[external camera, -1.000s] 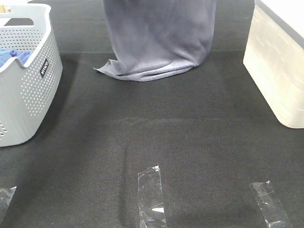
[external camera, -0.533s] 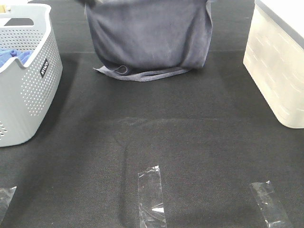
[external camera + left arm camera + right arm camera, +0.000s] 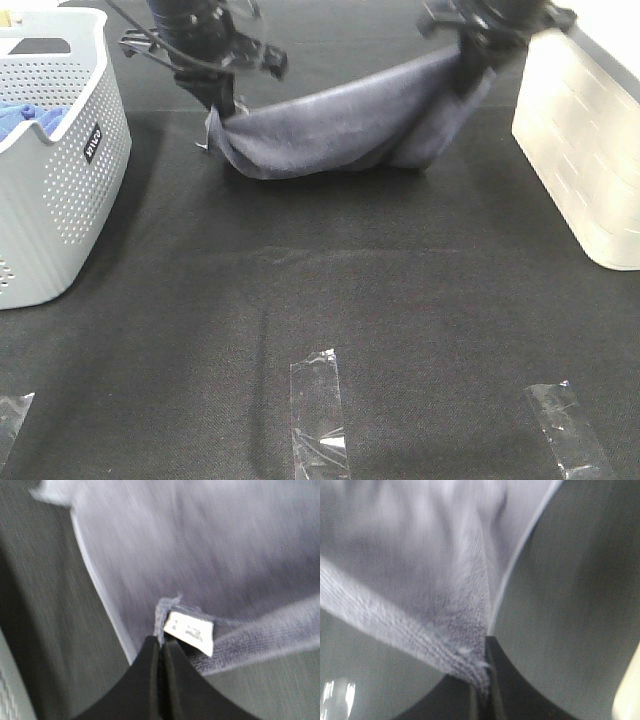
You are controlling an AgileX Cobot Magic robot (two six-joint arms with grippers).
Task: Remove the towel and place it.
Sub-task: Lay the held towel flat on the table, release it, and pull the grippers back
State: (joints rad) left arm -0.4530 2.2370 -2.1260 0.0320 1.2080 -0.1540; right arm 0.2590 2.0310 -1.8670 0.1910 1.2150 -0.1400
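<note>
The grey-lavender towel [image 3: 335, 125] hangs stretched between my two grippers at the back of the black table, its lower part on the mat. My left gripper [image 3: 222, 108] is shut on the towel's left corner. In the left wrist view the black fingertips [image 3: 161, 650] pinch the hem next to a white label [image 3: 190, 632]. My right gripper [image 3: 468, 70] is shut on the right corner. In the right wrist view the fingers [image 3: 485, 675] pinch the towel's hem [image 3: 445, 645].
A grey perforated basket [image 3: 60, 170] stands at the left with a royal-blue cloth [image 3: 25, 120] inside. A translucent white bin [image 3: 585, 130] stands at the right. Strips of clear tape [image 3: 320, 415] lie on the black mat near the front edge.
Both grippers have come down into view with the towel corners. The towel, which hung tall, now hangs low with its lower part on the mat.
</note>
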